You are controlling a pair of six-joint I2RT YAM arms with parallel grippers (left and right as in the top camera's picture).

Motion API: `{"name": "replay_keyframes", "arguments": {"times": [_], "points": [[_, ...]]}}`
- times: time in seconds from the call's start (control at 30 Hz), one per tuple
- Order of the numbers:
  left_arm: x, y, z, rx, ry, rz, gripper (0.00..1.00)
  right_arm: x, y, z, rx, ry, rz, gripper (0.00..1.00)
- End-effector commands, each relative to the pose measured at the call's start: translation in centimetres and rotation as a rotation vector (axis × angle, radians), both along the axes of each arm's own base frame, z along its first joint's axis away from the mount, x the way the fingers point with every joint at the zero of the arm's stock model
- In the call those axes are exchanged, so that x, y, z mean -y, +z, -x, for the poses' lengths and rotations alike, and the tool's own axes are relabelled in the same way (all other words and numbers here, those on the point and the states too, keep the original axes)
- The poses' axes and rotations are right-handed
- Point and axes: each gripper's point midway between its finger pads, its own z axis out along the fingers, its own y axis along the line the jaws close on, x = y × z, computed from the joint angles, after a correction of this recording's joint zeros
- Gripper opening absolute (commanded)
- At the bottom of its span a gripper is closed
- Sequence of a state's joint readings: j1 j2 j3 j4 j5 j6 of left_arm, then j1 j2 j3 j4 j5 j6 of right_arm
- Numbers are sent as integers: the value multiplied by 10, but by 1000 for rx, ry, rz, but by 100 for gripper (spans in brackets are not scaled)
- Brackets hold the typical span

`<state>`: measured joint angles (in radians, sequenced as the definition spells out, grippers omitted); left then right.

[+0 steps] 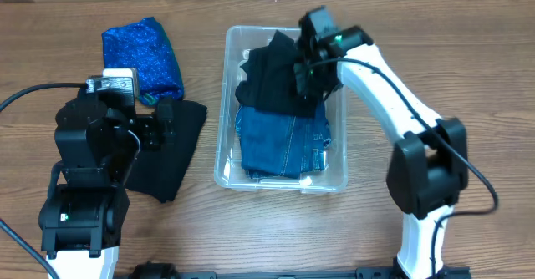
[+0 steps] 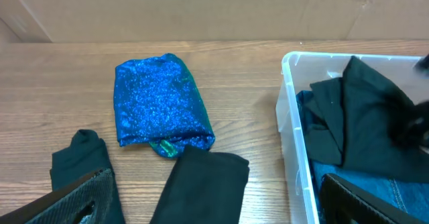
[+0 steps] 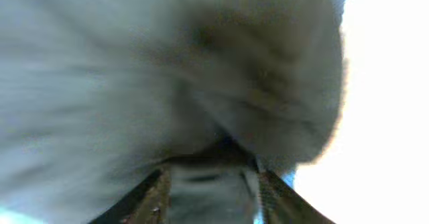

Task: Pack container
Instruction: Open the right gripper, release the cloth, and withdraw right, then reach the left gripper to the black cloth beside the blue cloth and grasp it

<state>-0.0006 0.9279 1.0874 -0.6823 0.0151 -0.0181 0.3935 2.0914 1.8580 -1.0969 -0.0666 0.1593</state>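
Nearest the arm bases, the wooden bench (image 1: 251, 237) carries a flat black cloth (image 1: 171, 162), which lies to the left of the container (image 1: 223, 103) with a strip of bare wood between them. The left claw (image 1: 165, 122) hangs over the upper part of that cloth. In the left wrist view its two fingers (image 2: 74, 197) sit at opposite bottom corners, spread wide with nothing between them. The container is a clear, round-cornered bin standing mid-bench, long side running away from the robot. Folded blue jeans (image 1: 280, 145) fill its nearer half and lie flat on its floor. A dark garment (image 1: 267, 83) is heaped over the jeans in the farther half, rumpled and raised, with one fold reaching the left wall. The right claw (image 1: 303, 77) comes down into that heap from the right. The right wrist view is blurred, but grey-looking fabric fills it and the fingers (image 3: 161, 190) are drawn partway in with cloth bunched between them, but the claw is opening, letting go of the dark garment. Farther left, beyond the black cloth, a folded sparkly blue bundle (image 1: 142, 58) rests on the bench, well apart from the container. Brown cardboard (image 2: 201, 9) stands along the far edge.
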Motion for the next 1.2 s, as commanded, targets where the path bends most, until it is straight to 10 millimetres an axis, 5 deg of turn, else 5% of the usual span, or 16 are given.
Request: {"name": "replay_keyframes", "arguments": {"times": [0.0,0.07,0.2,0.33,0.47,0.73,0.93,1.07,1.17], "points": [[3,11,-1,25,-20,-18,100,7,151,-7,329,-23,-108,72],[3,11,-1,24,-21,-17,100,31,202,3,426,-102,-162,100],[3,5,2,1,-29,-31,100,89,248,24,499,-238,-193,100],[1,-14,2,-82,-37,-9,100,159,257,50,479,-397,-144,100],[-8,-45,-14,-185,-76,157,100,217,239,75,373,-558,-85,100],[-60,-110,-58,-337,-62,450,100,234,230,83,322,-609,-107,100],[-49,-132,-88,-408,-344,524,100,235,228,85,312,-611,-96,100],[-39,-145,-80,-481,-569,530,100,242,226,88,310,-628,-60,100],[-55,-169,-74,-611,-521,520,100,243,226,88,311,-631,-54,100]]}}
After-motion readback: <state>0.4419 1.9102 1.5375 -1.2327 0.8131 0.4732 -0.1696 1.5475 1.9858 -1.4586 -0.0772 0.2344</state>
